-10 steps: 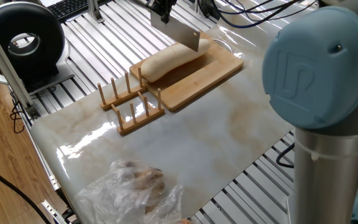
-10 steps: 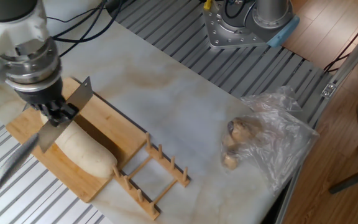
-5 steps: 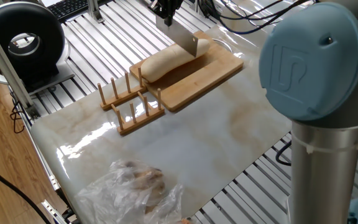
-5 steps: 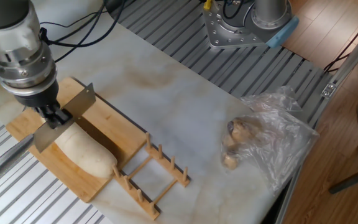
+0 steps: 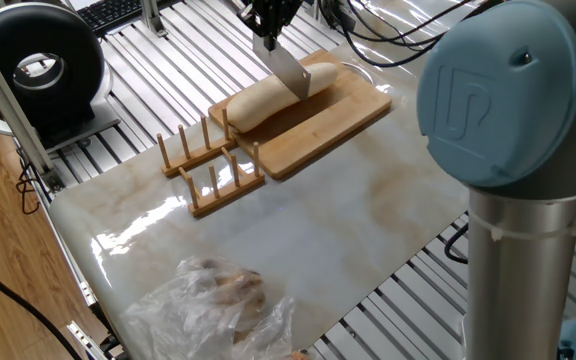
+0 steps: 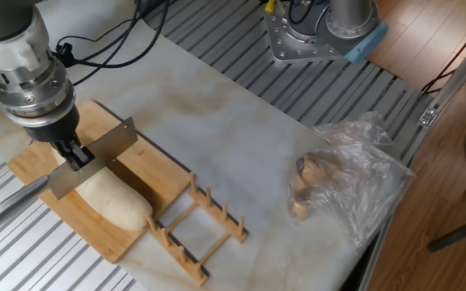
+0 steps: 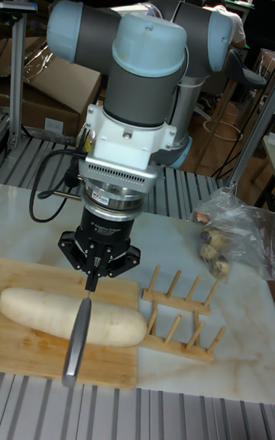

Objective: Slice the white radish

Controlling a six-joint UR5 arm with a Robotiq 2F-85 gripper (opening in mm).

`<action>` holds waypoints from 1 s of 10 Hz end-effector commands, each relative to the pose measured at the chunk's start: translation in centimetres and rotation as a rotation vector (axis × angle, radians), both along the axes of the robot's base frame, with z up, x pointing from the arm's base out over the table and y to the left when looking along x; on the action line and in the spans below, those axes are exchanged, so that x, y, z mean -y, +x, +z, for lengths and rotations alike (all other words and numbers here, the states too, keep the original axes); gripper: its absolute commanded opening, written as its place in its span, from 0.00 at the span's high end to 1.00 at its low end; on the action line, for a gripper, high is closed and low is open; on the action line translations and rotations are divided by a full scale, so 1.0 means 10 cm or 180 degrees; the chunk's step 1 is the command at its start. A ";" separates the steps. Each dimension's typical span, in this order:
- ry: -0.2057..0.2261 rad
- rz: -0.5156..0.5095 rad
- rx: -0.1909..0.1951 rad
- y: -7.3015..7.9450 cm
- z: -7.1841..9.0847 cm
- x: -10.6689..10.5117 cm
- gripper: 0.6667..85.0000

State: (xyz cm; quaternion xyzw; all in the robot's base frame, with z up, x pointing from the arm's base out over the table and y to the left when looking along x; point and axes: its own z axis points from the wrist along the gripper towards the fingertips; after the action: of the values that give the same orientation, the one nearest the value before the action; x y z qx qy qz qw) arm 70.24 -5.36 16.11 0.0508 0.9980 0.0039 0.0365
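The white radish lies lengthwise on the wooden board, one long cream piece. My gripper hangs over its middle, shut on a knife. In the other fixed view the gripper holds the knife blade crosswise on top of the radish; I cannot tell whether the edge has entered it. In the tall view the gripper points down at the radish, with the grey knife handle reaching toward the front of the board.
A wooden peg rack stands right beside the board's end. A clear plastic bag with brownish contents lies at the marble slab's far side. The robot base and a black round device sit off the slab.
The knife has turned with my gripper and come down: its blade went from tilted above the radish to level across its top. The radish has not moved.
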 end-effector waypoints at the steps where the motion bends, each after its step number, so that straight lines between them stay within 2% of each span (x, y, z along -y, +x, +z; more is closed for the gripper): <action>1: -0.0009 -0.0014 -0.0022 -0.06 -0.01 0.05 0.99; 2: 0.0022 0.0040 -0.0022 -0.07 -0.04 0.05 0.99; 3: -0.0014 0.0127 -0.0032 -0.06 -0.04 0.07 0.99; 5: -0.0162 0.0410 0.0002 -0.07 -0.01 0.18 0.99; 6: -0.0157 0.0502 -0.0034 -0.10 0.00 0.17 0.99; 7: -0.0071 0.0556 -0.0047 -0.11 -0.01 0.09 0.99; 8: -0.0020 0.0507 -0.0033 -0.09 -0.01 0.05 0.99; 9: -0.0063 0.0498 0.0023 -0.04 -0.02 0.08 0.99; 10: -0.0092 0.0230 0.0043 -0.04 -0.01 0.15 0.99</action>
State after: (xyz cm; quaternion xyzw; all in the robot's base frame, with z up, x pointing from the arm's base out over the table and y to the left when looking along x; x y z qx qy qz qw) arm 69.55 -6.54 15.85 -0.0132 0.9993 -0.0105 0.0347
